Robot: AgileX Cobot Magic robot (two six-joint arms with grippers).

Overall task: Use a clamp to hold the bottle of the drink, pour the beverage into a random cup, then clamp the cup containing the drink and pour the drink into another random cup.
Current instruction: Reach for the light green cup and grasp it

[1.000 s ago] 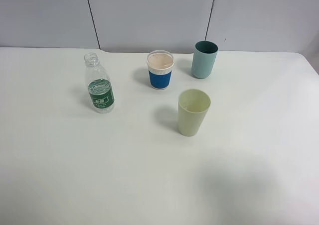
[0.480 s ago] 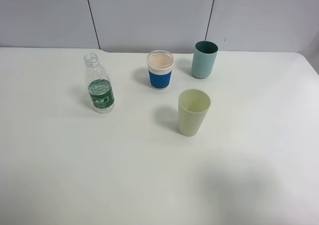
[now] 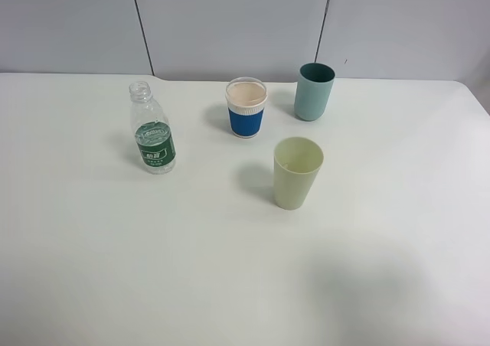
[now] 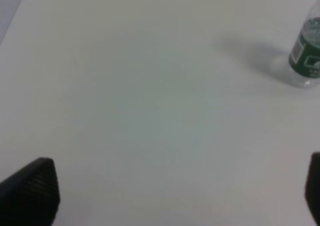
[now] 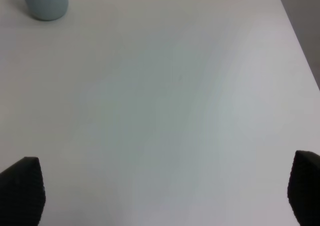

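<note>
Left gripper: released, fingers spread wide, nothing between them. It hung over bare white tabletop. The clear plastic bottle with a green label stood upright and uncapped ahead of this gripper, well apart from it and off to one side of its line.

Right gripper: released, fingers spread wide, nothing held. The tall teal cup stood far ahead of it, off to one side, with open tabletop between.

Neither gripper appeared in the exterior high view. There, the white cup with a blue sleeve stood between the bottle and the teal cup. The pale green tapered cup stood upright nearer the camera, apart from the others.

Compared with the earlier exterior frames, no difference was seen: the bottle and all three cups kept the same positions and stayed upright.
</note>
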